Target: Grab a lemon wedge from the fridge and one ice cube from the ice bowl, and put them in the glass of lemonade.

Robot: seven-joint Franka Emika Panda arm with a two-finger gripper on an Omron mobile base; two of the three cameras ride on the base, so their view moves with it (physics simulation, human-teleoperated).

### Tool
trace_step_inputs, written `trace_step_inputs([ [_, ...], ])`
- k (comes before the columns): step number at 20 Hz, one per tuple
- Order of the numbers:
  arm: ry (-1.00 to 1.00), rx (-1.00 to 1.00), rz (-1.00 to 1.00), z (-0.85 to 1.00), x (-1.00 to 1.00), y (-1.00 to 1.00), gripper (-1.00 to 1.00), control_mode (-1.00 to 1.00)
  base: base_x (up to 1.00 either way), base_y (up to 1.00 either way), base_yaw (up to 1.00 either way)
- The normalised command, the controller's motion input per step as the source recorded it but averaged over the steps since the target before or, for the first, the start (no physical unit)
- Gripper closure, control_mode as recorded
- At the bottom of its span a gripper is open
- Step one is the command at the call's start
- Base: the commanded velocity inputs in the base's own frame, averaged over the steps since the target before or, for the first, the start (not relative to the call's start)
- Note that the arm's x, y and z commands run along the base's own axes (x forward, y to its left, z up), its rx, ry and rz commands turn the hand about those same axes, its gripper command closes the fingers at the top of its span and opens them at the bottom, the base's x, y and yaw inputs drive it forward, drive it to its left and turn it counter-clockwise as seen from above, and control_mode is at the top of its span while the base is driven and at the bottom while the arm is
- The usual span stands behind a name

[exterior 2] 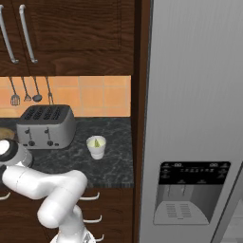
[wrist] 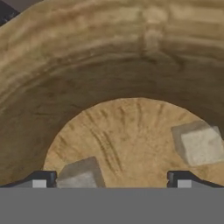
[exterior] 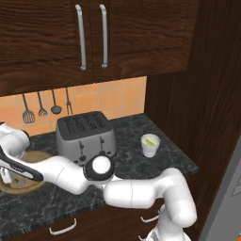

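Note:
My gripper (wrist: 111,180) stands open, low inside the wooden ice bowl (wrist: 109,74). One pale ice cube (wrist: 81,175) lies on the bowl floor between the fingertips, nearer the left one. A second ice cube (wrist: 201,144) rests further off to the right. In the left base view the arm reaches left, with the gripper (exterior: 8,179) down over the ice bowl (exterior: 35,162). The glass of lemonade (exterior: 150,144) (exterior 2: 96,147) stands on the counter right of the toaster, and a small yellow-green lemon wedge (exterior 2: 97,142) sits in it. The fridge (exterior 2: 194,95) is open.
A grey toaster (exterior: 87,134) (exterior 2: 46,126) stands between the bowl and the glass. Utensils (exterior: 42,108) hang on the orange tiled wall under dark upper cabinets (exterior: 89,37). A dark wooden side panel (exterior: 188,94) bounds the black counter (exterior: 127,160) on the right.

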Motion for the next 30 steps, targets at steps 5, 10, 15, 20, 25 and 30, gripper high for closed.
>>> trace_step_inputs([
  [5,-0.07,0.02,0.00,-0.47,0.00,0.00,-1.00,-1.00,0.00,0.00,0.00],
  [10,-0.13,0.04,0.02,-0.56,0.00,0.00,-1.00,-1.00,0.00,0.00,0.00],
  [15,-0.13,0.16,0.01,-0.38,0.00,-0.10,-1.00,-1.00,0.00,0.00,0.00],
  [20,0.00,0.24,0.00,0.19,0.00,-0.32,-1.00,-1.00,0.00,0.00,0.00],
  [25,-0.02,0.09,0.00,-0.21,0.00,-0.07,-1.00,-1.00,0.00,0.00,0.00],
  [30,-0.17,0.10,0.00,-0.27,-0.17,-0.02,-1.00,-1.00,0.00,0.00,0.00],
])
